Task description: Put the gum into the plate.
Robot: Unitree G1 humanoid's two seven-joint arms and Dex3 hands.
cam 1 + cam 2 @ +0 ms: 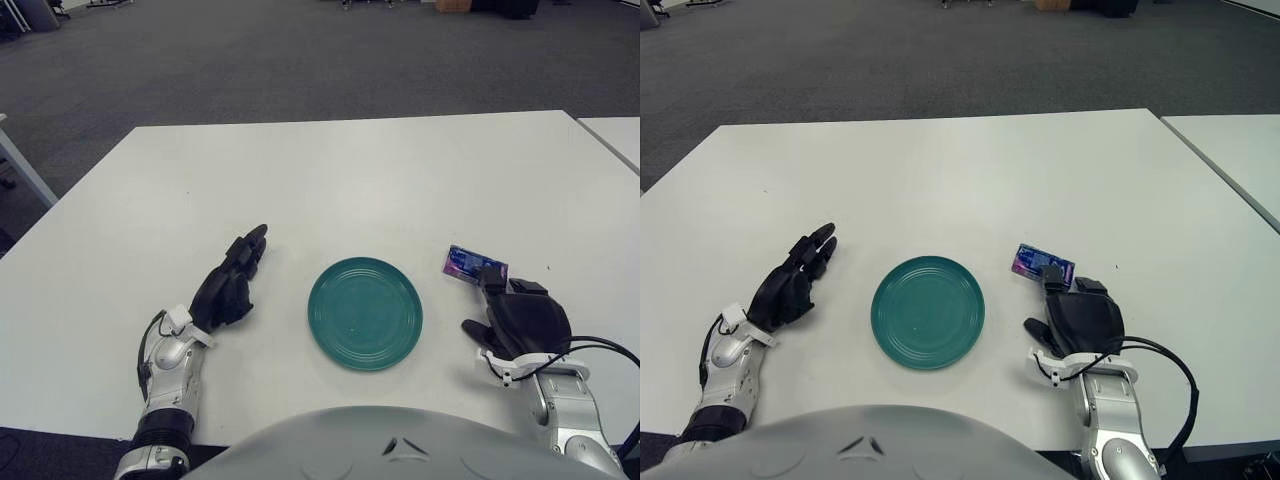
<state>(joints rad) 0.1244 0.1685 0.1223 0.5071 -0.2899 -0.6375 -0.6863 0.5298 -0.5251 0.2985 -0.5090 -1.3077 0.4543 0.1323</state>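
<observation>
The gum (475, 266) is a small flat pack, purple and blue with some light print on it, lying flat on the white table (350, 170). It sits at about 2 o'clock from the green plate (365, 312), close to the rim but clearly not touching it, and nothing is in the plate.

My right hand (520, 320) is at 3 o'clock from the plate, just on the near side of the gum. It isn't holding anything, fingers are loosely bent and pointing away from me, and one fingertip (491, 275) comes right up to the near edge of the pack. Can't tell if it's actually touching. Back of the hand faces up, wrist and cable trailing toward me.

My left hand (229, 287) is at 9 o'clock from the plate, fingers stretched out together, pointing away and a bit toward the plate, holding nothing.
</observation>
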